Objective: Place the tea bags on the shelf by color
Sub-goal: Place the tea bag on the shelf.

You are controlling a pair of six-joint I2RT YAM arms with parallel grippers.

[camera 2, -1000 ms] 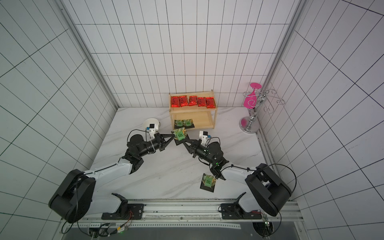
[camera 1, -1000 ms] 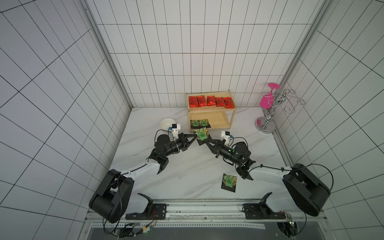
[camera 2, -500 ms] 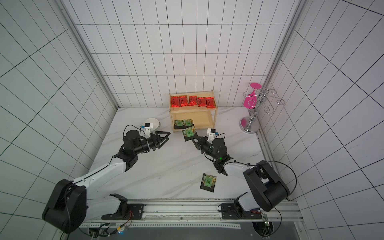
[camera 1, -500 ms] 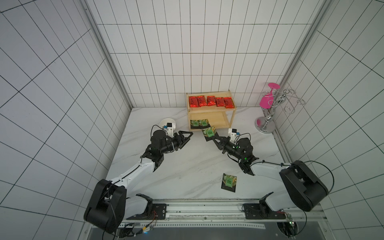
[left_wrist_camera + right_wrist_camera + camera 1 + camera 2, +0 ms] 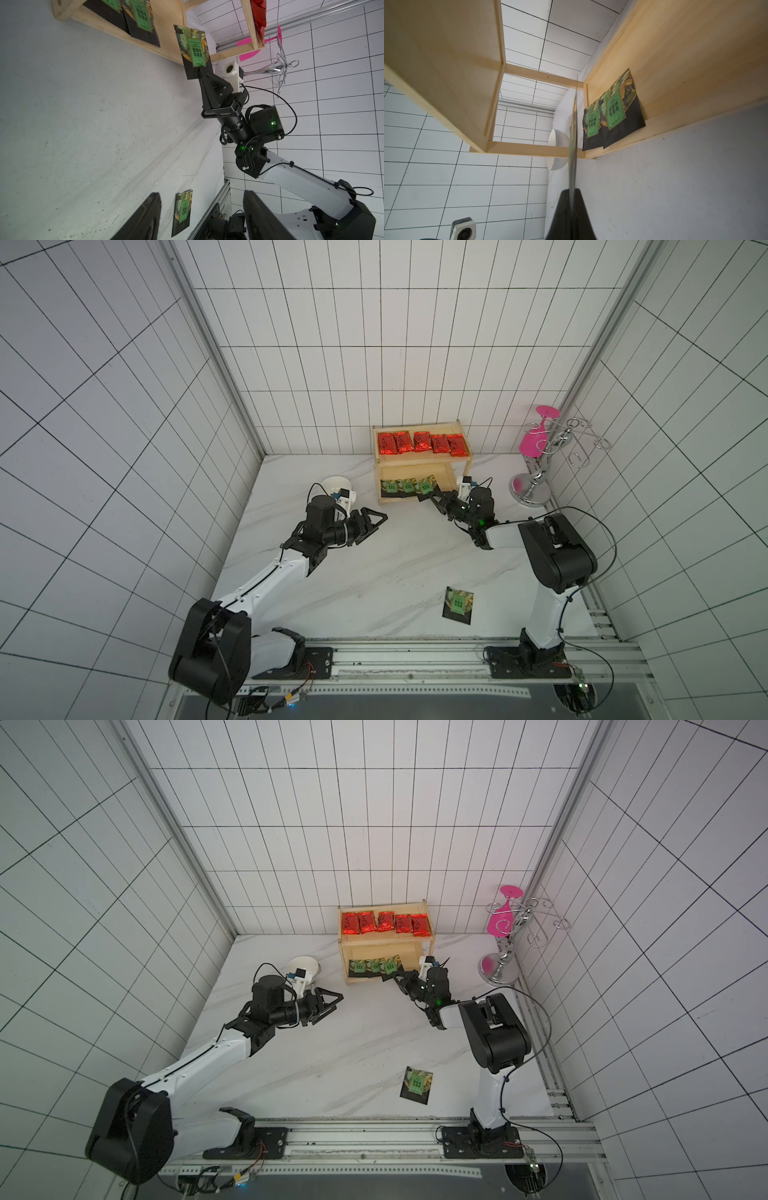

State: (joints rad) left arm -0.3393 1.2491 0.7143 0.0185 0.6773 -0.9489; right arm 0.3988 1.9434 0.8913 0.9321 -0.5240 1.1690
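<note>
The wooden shelf (image 5: 419,428) (image 5: 382,905) stands at the back. Several red tea bags (image 5: 420,443) (image 5: 385,922) lie in a row on its top tier. Two black tea bags (image 5: 399,487) (image 5: 614,116) lie on the lower tier. My right gripper (image 5: 434,499) (image 5: 202,71) (image 5: 572,191) is shut on a third black tea bag (image 5: 427,486) (image 5: 194,51), held at the lower tier's front edge beside those two. My left gripper (image 5: 380,522) (image 5: 201,195) hangs open and empty over the table's middle left. Another black tea bag (image 5: 458,603) (image 5: 182,209) lies near the table's front.
A white bowl (image 5: 337,485) (image 5: 557,149) sits left of the shelf, close behind the left wrist. A chrome wire stand (image 5: 540,464) with a pink glass (image 5: 536,439) stands in the back right corner. A metal rail (image 5: 415,647) runs along the front edge.
Both grippers held the black tea bag together; the left one opened, let go and drew back to the left. The right one carried the bag to the shelf's lower tier.
</note>
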